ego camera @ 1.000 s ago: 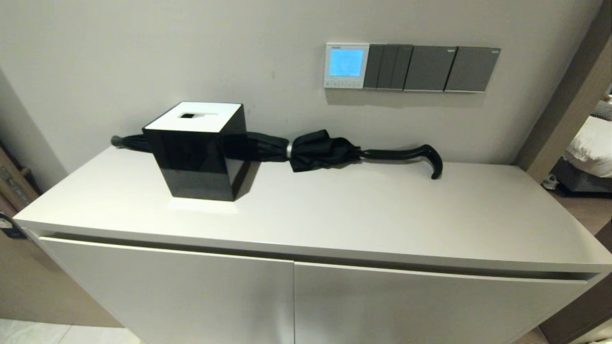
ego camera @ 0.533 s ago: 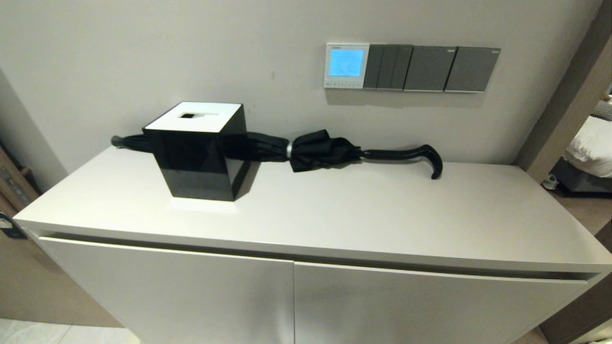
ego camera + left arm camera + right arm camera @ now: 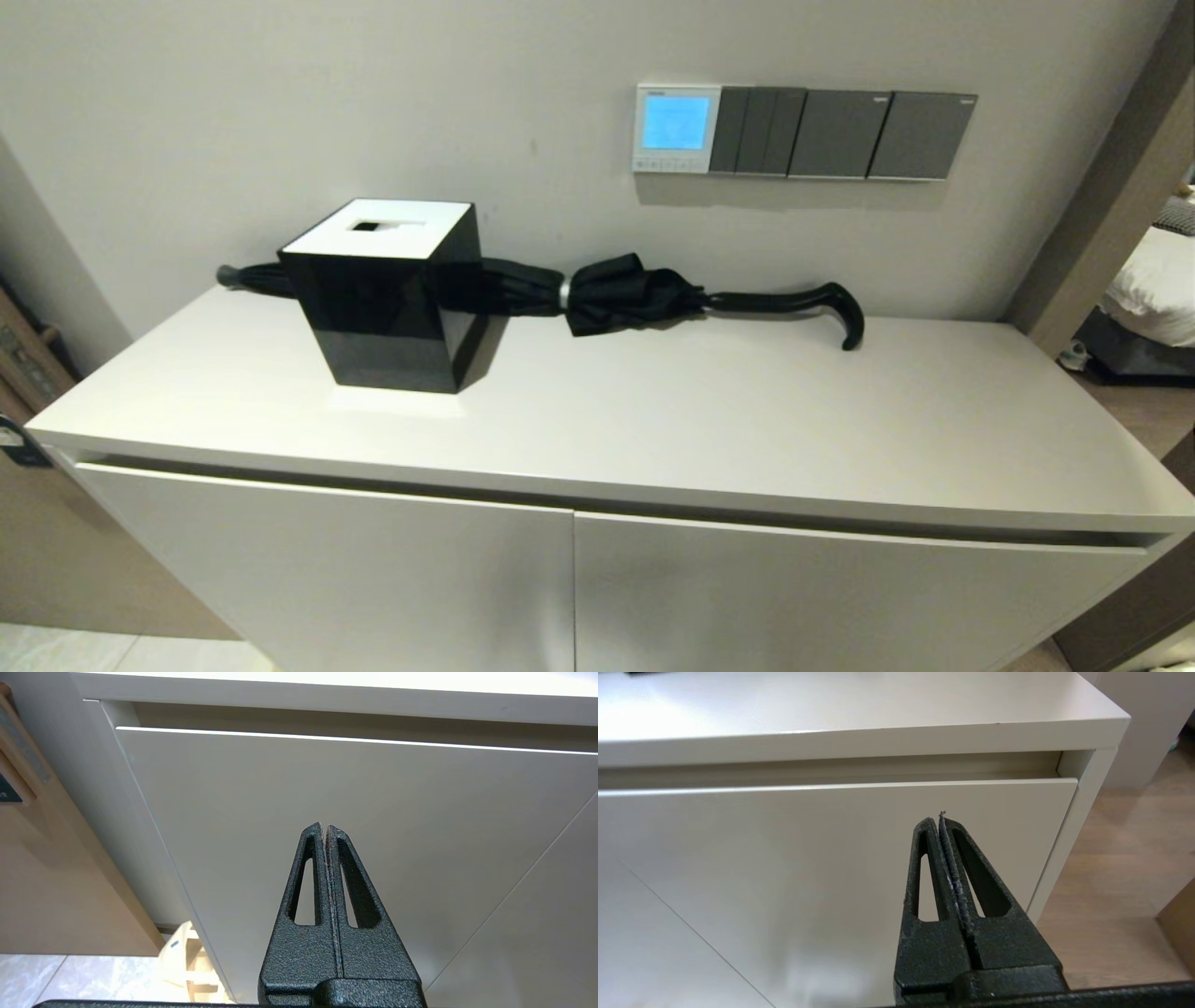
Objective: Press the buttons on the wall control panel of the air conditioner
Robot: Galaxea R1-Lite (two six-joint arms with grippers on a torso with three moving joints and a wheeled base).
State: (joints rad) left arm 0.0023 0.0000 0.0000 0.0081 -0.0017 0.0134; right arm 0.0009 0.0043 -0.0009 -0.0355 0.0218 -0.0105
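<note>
The air conditioner's wall control panel (image 3: 677,128) is a small white-framed square on the wall above the cabinet, its screen glowing light blue. The buttons (image 3: 670,164) are a row of tiny light grey keys along its bottom edge. Neither arm shows in the head view. My left gripper (image 3: 325,827) is shut and empty, low in front of the cabinet's left door. My right gripper (image 3: 938,819) is shut and empty, low in front of the cabinet's right door near its right corner.
Dark grey switch plates (image 3: 840,133) adjoin the panel on its right. On the white cabinet top (image 3: 709,420) stand a black tissue box (image 3: 387,294) and a folded black umbrella (image 3: 635,294) along the wall. A doorway opens at the right.
</note>
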